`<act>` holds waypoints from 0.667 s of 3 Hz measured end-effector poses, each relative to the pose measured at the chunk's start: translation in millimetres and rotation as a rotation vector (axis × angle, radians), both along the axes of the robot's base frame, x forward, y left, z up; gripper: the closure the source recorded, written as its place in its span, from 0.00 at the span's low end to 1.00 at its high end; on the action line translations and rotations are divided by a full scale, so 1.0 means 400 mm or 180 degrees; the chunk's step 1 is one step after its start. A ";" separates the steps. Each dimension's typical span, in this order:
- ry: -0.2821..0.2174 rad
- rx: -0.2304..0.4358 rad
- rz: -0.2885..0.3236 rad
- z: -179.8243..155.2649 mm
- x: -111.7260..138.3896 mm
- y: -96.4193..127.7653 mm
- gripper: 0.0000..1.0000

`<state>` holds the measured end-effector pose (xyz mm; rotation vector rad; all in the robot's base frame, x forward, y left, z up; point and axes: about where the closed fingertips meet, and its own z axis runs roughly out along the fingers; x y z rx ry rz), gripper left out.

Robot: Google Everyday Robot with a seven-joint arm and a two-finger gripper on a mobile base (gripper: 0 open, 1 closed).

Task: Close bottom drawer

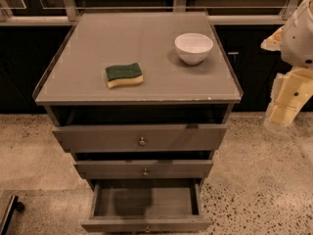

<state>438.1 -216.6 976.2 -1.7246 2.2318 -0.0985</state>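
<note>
Gripper hangs at the right edge of the view, off the right side of the cabinet and well apart from it, about level with the front edge of the surface. It is a pale cream part under a white arm; its jaws are fully open, and it touches nothing.

Nearest to it, a white bowl stands upright by the middle of the right edge of the surface. A sponge, green face up over yellow, lies near the front edge, left of the middle.

Below the front edge come three drawer fronts. The top drawer and middle drawer each carry a round knob. The bottom drawer is pulled well out towards the camera, its inside showing, its front at the lower edge of the view. Speckled floor lies around the cabinet.
</note>
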 end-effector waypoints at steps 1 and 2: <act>0.0000 0.0000 0.0000 0.000 0.000 0.000 0.00; -0.0071 0.0058 -0.0002 -0.029 -0.009 -0.010 0.00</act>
